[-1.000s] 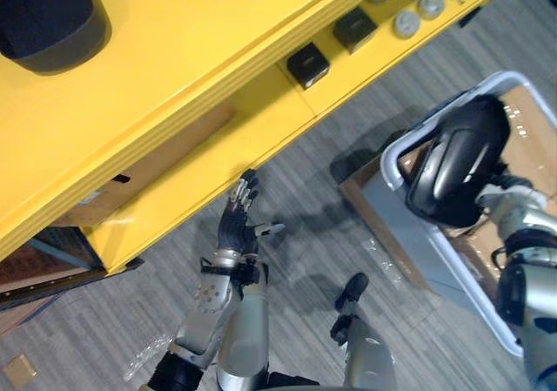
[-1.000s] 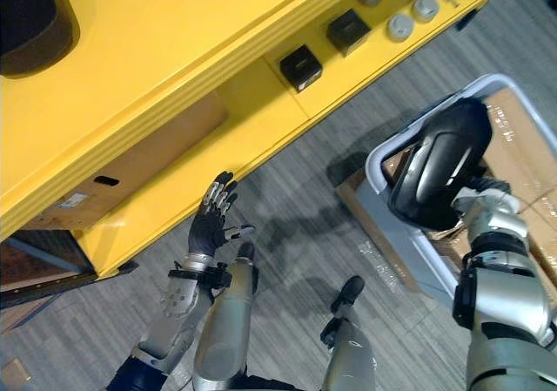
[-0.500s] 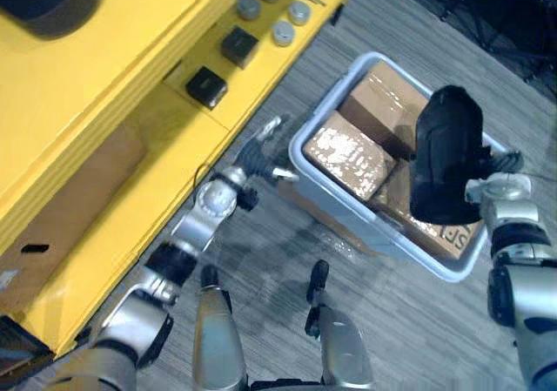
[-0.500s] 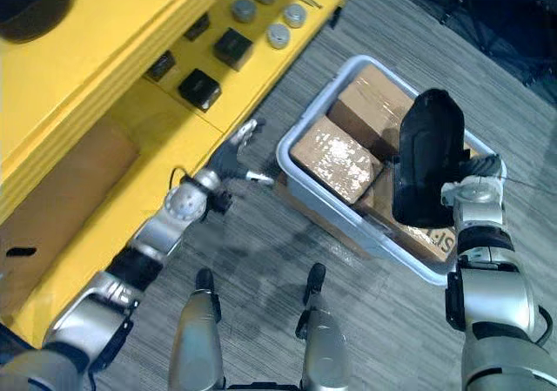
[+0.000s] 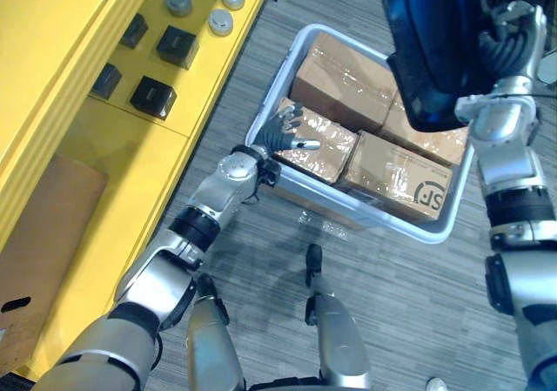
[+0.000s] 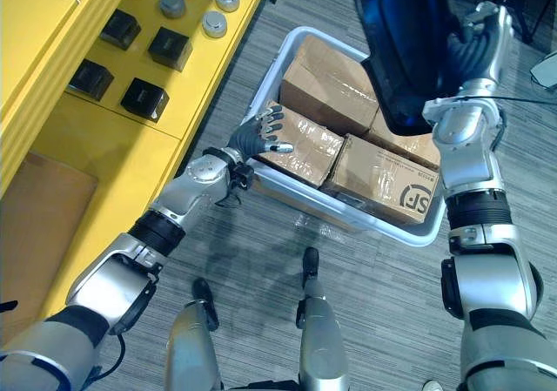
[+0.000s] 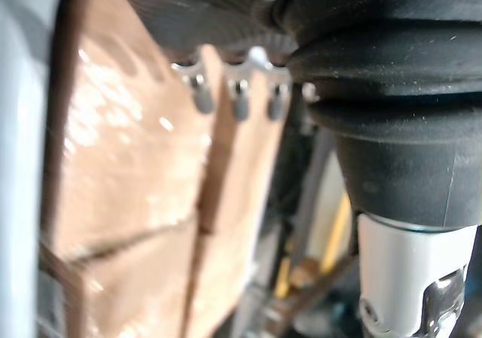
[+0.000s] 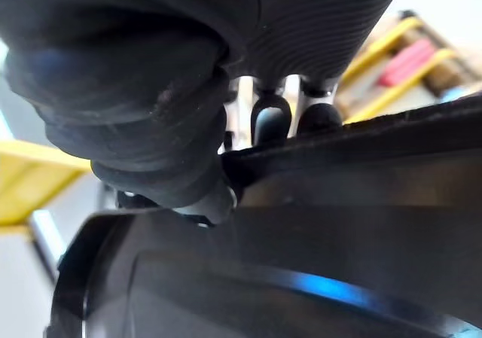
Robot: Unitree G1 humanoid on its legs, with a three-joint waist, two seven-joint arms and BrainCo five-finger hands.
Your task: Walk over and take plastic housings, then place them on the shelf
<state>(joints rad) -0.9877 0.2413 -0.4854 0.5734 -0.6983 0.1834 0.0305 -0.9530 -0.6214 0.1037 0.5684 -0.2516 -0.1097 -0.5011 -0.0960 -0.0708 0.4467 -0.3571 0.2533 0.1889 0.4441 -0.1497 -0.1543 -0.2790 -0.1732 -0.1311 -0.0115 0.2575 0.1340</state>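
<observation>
A large dark plastic housing (image 5: 431, 47) hangs high over the bin, with my right hand (image 5: 507, 47) shut on its edge. In the right wrist view the dark fingertips (image 8: 271, 120) hook over the housing's rim (image 8: 301, 263). My left hand (image 5: 280, 134) is open with its fingers spread. It sits at the near-left rim of the pale grey bin (image 5: 272, 84), against a taped cardboard box (image 5: 329, 144). Straight fingers (image 7: 237, 97) lie over that box (image 7: 128, 165) in the left wrist view. The yellow shelf (image 5: 104, 173) runs along the left.
The bin holds several cardboard boxes (image 5: 393, 171) and stands on grey floor next to the shelf. Small black blocks (image 5: 153, 97) and round grey caps (image 5: 179, 3) lie on the shelf's lower board. A brown carton (image 5: 39, 225) sits further along it.
The view has swung from the shelf toward the bin. My left arm has stretched from the shelf edge to the bin's rim. The right hand has lifted the housing higher.
</observation>
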